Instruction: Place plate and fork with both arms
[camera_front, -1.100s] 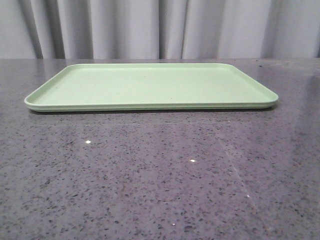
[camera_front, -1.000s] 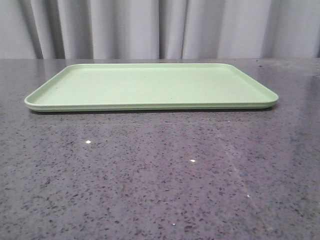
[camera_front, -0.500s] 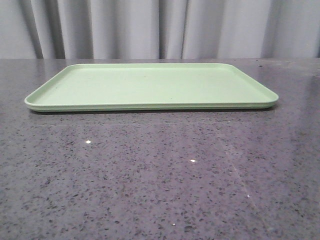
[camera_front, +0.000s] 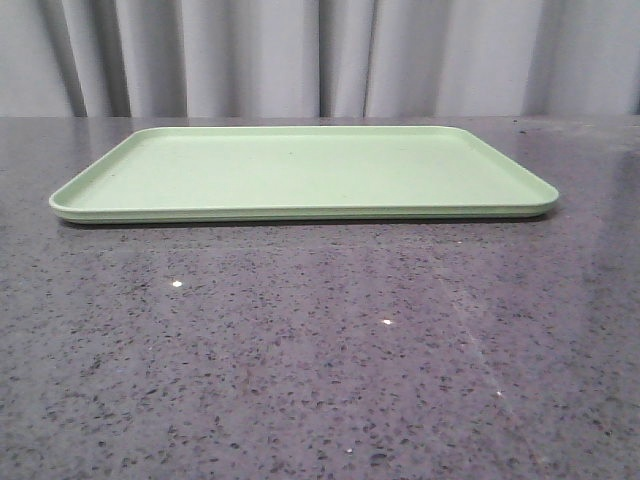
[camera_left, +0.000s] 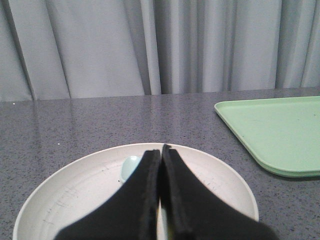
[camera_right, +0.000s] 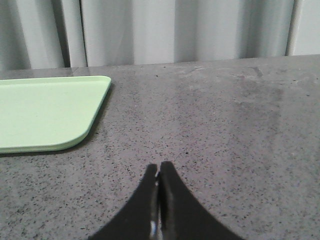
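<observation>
Here the left gripper (camera_left: 161, 150) has its two black fingers pressed together, holding nothing, just above the plate (camera_left: 65, 192). A pale blue spoon (camera_left: 129, 166) peeks out inside the plate. The right gripper (camera_right: 158, 172) is pinched closed too, over the bare grey table (camera_right: 225, 125). The green tray (camera_front: 300, 170) lies flat nearby. No fork shows.

The left gripper (camera_left: 161, 150) covers the middle and near part of the plate (camera_left: 70, 187), whose near rim is cut off by the picture's edge. A pale blue-grey utensil (camera_left: 130, 167) lying in the plate shows only its rounded end; the rest is hidden behind the closed jaws. The green tray (camera_left: 272, 135) runs out of the left wrist view.
</observation>
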